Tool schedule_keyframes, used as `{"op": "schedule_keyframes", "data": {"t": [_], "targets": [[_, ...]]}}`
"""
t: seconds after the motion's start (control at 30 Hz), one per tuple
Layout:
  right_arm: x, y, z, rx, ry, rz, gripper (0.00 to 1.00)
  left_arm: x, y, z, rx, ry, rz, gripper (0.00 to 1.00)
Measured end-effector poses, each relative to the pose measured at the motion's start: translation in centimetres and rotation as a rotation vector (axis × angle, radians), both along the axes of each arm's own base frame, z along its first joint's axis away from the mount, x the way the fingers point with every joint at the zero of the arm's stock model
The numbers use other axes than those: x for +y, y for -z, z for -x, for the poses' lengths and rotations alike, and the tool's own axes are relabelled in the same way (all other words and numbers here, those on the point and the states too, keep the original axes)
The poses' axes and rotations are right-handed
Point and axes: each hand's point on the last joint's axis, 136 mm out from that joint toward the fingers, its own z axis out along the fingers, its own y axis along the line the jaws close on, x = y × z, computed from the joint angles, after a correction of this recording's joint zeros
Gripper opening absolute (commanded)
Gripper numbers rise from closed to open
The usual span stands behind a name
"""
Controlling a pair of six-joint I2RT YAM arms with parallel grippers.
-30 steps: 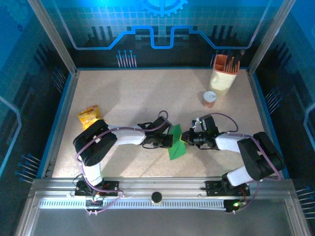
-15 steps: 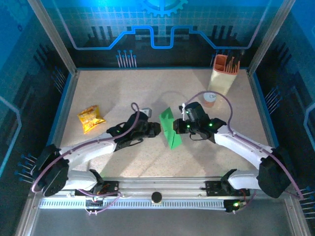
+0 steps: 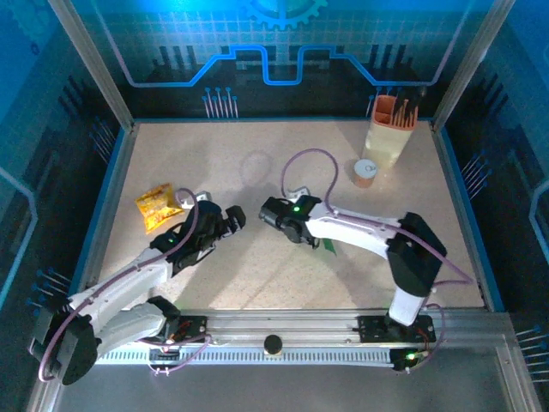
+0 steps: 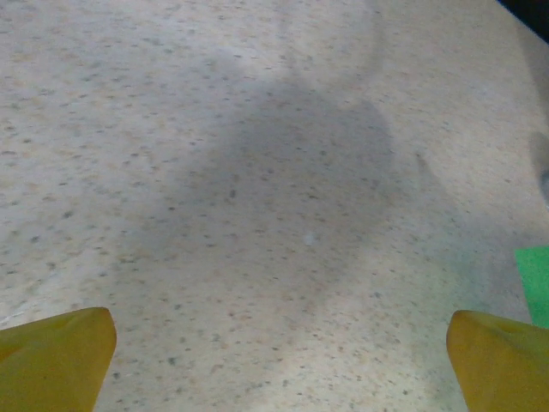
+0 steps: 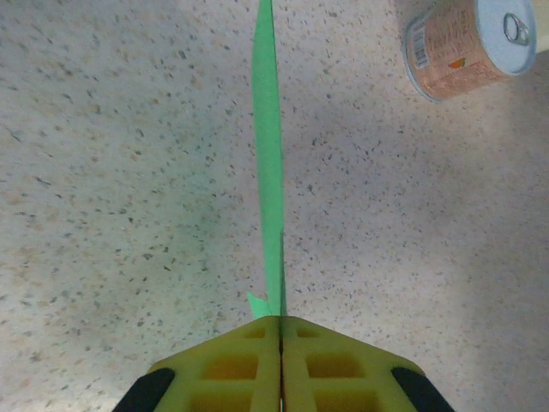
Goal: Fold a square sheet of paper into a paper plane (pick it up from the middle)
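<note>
Right of the snack packet (image 3: 157,206): left end effector (image 4: 281,345) now open, off the green paper (image 5: 268,129); right end effector (image 5: 280,321) still clamped on it.

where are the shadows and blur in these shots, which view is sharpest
Top view: blue glow on the walls, soft arm shadows on the table. Left wrist view: one broad soft shadow mid-frame, the left gripper's fingertips blurred at the bottom corners. Right wrist view: sharpest, crisp speckle, green paper edge-on, shade right of it.
</note>
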Motion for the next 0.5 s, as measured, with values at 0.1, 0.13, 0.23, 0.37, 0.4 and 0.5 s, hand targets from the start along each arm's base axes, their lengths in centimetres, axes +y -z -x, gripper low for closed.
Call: {"op": "schedule_keyframes", "data": {"t": [0.1, 0.13, 0.23, 0.37, 0.4, 0.5], "targets": [[0.7, 1.3, 0.0, 0.013, 0.0, 0.037, 0.11, 2.3, 0.5, 0.8, 0.017, -0.089, 0.015, 1.0], [1.1, 1.8, 0.1, 0.021, -0.003, 0.043, 0.11, 3.1, 0.6, 1.1, 0.019, -0.116, 0.019, 1.0], [2.9, 3.1, -0.2, 0.045, -0.015, 0.04, 0.12, 4.7, 1.1, 2.2, 0.026, -0.164, 0.027, 1.0], [6.4, 5.1, -0.3, 0.098, -0.04, -0.042, 0.13, 5.2, 1.1, 3.2, 0.017, -0.166, 0.036, 1.0], [7.4, 5.7, -0.3, 0.122, -0.046, -0.081, 0.14, 5.2, 1.1, 3.3, 0.015, -0.163, 0.042, 1.0], [9.8, 6.9, 0.1, 0.189, -0.065, -0.202, 0.17, 5.0, 1.4, 3.6, 0.028, -0.15, 0.049, 1.0]]}}
